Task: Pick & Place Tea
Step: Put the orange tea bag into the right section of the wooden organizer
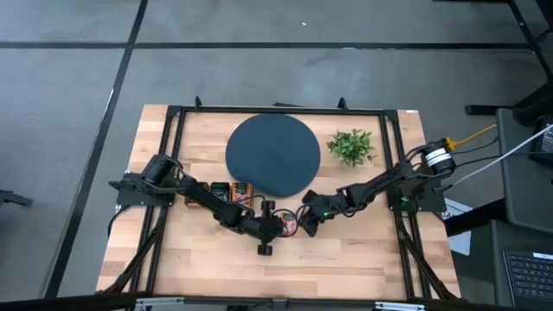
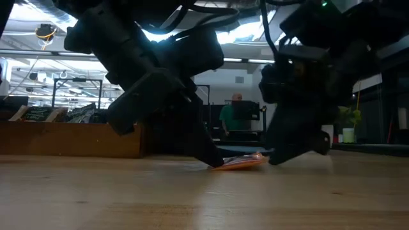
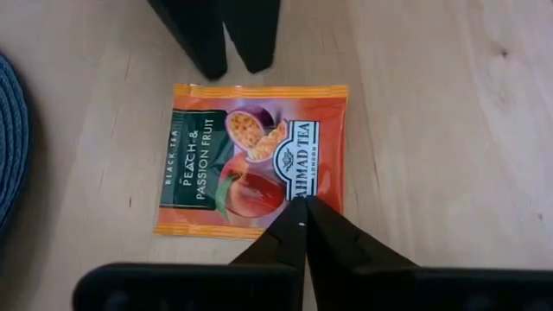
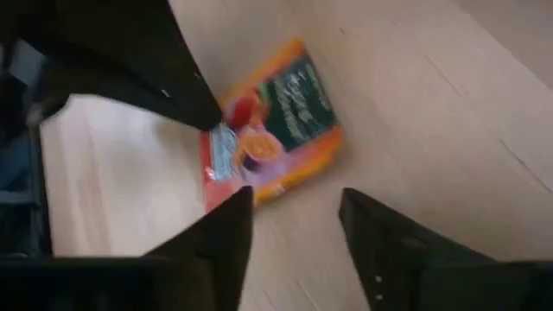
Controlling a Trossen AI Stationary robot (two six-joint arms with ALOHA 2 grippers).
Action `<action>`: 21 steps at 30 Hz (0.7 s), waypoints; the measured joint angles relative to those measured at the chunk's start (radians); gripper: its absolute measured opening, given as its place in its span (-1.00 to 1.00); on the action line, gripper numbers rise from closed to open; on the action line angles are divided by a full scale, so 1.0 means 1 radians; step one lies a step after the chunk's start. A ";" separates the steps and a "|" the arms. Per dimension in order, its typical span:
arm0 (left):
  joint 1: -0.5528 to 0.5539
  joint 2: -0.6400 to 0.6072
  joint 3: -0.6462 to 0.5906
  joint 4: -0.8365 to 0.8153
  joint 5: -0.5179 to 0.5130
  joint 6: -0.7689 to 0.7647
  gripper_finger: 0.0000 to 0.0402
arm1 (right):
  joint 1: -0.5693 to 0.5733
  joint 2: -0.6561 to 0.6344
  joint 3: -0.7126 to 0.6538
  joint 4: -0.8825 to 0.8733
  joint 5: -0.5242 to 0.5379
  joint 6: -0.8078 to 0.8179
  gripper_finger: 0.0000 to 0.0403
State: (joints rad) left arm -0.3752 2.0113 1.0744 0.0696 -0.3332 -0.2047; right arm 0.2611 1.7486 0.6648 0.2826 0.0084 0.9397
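Note:
One orange-red tea sachet [image 3: 251, 160] lies flat on the wooden table, in front of the round dark disc [image 1: 272, 155]; it also shows as the tea sachet [image 1: 289, 228] in the high view. My left gripper [image 3: 302, 206] comes slanting down from the table's left, shut, with its tips on the sachet. My right gripper [image 4: 294, 216] comes from the table's right and stands open just beyond the sachet's opposite edge, its fingers [image 3: 226, 39] apart from it. Several more sachets [image 1: 232, 192] lie under the left arm. My left gripper presses its shut fingertips down on the sachet's printed top face, close to one edge and corner [image 3: 321, 192]. The fingers slant down from the table's left. The sachet lies flat on the table beneath them [image 2: 241, 162].
A small green plant [image 1: 352, 145] stands right of the disc. A black metal frame [image 1: 173, 173] borders the tabletop. Bare wood lies toward the near edge [image 1: 276, 272]. A person [image 2: 236, 116] shows in the room far behind the table.

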 joint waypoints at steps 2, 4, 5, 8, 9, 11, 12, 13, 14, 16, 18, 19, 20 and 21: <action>0.000 0.000 0.000 -0.002 0.001 -0.002 -0.99 | -0.003 0.021 0.008 0.038 -0.003 0.002 -0.03; 0.002 0.000 0.000 -0.004 0.004 -0.007 -0.99 | -0.007 0.038 0.020 0.067 -0.005 0.002 0.06; 0.002 0.000 0.000 -0.004 0.005 -0.007 -0.99 | -0.007 0.043 0.028 0.073 -0.004 0.002 0.08; 0.002 0.000 -0.002 0.002 0.001 -0.008 -0.99 | -0.011 0.045 0.045 0.064 -0.004 0.003 0.12; 0.002 0.000 -0.002 0.010 -0.003 -0.009 -0.99 | -0.013 0.046 0.048 0.061 -0.004 0.003 0.12; 0.002 0.001 -0.003 0.022 -0.008 -0.010 -0.99 | -0.016 0.047 0.053 0.060 -0.001 0.004 0.09; 0.003 0.002 -0.003 0.028 -0.010 -0.010 -0.99 | -0.018 0.047 0.054 0.059 0.003 0.008 0.06; 0.003 0.002 -0.004 0.032 -0.012 -0.010 -0.99 | -0.020 0.047 0.054 0.059 0.006 0.011 0.03; 0.004 0.003 -0.004 0.032 -0.013 -0.010 -0.98 | -0.022 0.047 0.054 0.059 0.007 0.013 -0.01; 0.004 0.003 -0.004 0.033 -0.013 -0.010 -0.98 | -0.023 0.047 0.054 0.057 0.007 0.017 -0.13; 0.004 0.003 -0.004 0.034 -0.014 -0.010 -0.98 | -0.023 0.047 0.054 0.057 0.009 0.001 -0.28; 0.004 0.003 -0.004 0.034 -0.014 -0.010 -0.98 | -0.023 0.047 0.054 0.055 0.013 -0.005 -0.37; 0.004 0.003 -0.004 0.035 -0.014 -0.010 -0.98 | -0.023 0.047 0.054 0.052 0.017 -0.012 -0.46; 0.004 0.003 -0.004 0.035 -0.014 -0.010 -0.97 | -0.023 0.047 0.054 0.051 0.021 -0.028 -0.56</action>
State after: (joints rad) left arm -0.3714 2.0143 1.0706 0.1045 -0.3477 -0.2146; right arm 0.2386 1.7954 0.7189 0.3341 0.0290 0.9112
